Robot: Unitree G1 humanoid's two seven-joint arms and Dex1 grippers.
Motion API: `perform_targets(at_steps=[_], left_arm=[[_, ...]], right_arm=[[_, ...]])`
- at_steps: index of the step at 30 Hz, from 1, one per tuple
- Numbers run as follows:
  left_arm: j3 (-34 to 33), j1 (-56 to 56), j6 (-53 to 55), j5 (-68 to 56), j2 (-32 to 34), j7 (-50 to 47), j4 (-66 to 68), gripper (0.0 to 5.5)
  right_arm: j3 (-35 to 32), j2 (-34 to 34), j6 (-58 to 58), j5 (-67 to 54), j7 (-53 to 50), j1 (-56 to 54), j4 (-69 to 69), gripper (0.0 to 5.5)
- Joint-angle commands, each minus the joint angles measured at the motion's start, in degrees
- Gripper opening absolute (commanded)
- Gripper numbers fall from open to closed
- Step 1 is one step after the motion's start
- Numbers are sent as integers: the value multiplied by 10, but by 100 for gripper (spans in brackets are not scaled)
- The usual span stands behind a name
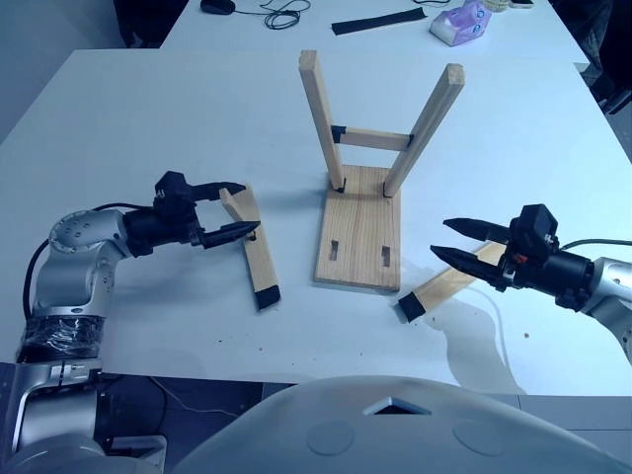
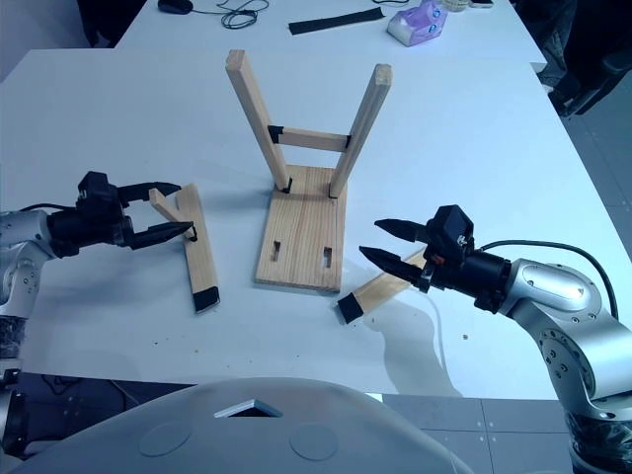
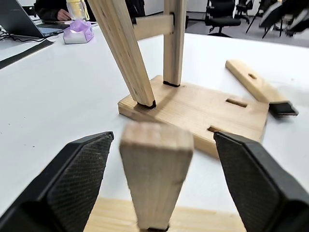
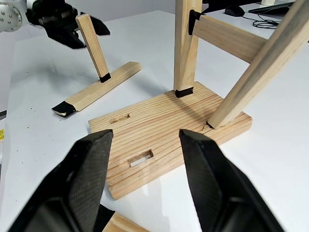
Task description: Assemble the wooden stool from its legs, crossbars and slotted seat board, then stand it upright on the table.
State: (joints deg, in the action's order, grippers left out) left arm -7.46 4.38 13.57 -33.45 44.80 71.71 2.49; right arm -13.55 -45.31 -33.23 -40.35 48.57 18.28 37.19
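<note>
The slotted seat board (image 1: pixel 357 229) lies flat mid-table. Two legs (image 1: pixel 321 117) stand in its far slots, joined by a crossbar (image 1: pixel 373 139); the two near slots (image 4: pixel 141 157) are empty. To its left a third leg (image 1: pixel 259 259) lies flat with a short crossbar (image 3: pixel 154 169) sticking up from it. My left gripper (image 1: pixel 237 207) is open, one finger on each side of that crossbar's end, with gaps showing. A fourth leg (image 1: pixel 444 288) lies loose right of the board. My right gripper (image 1: pixel 441 238) hovers open just above it, pointing at the board.
The table's front edge (image 1: pixel 296 377) runs close below both arms. A second table behind carries a purple object (image 1: pixel 459 22), a black strip (image 1: pixel 380 20) and cables (image 1: pixel 281 12). Bare tabletop lies left of and behind the board.
</note>
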Motion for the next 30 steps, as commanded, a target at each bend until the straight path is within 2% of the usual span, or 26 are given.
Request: perform_targets(at_steps=[1, 6, 10, 14, 30], left_arm=[[-27, 19, 70, -42, 27, 5, -33, 385], [-50, 44, 131, -77, 34, -12, -63, 385], [-56, 77, 136, -82, 12, -50, -86, 385], [-53, 95, 144, -85, -4, -78, -93, 339], [-44, 155, 213, -113, -55, -152, -99, 339]], right_arm=[[-6, -1, 8, 5, 1, 2, 4, 253], [-6, -1, 9, 6, 1, 2, 4, 253], [-4, -1, 9, 7, 0, 0, 3, 253], [0, -2, 10, 7, -1, -5, 1, 253], [20, 3, 15, 17, -4, -15, -5, 253]])
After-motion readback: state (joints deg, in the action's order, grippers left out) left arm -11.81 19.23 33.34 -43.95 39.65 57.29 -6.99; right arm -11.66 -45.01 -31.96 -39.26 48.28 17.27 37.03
